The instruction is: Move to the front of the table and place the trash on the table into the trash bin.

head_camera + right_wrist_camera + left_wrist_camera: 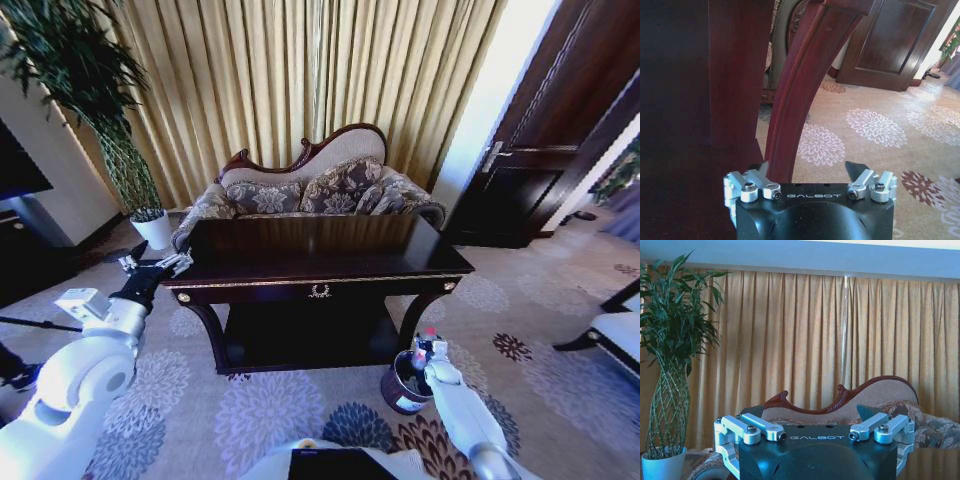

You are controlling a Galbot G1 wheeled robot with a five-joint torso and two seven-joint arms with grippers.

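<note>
Silver-tipped right claw wide and empty over the trash bin; left claw likewise wide.

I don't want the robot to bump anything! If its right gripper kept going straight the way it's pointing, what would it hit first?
Probably the table's curved leg. The right gripper is open, down near the trash bin, and that dark red leg stands directly ahead between its fingertips. How far off it stands is hard to judge.
</note>
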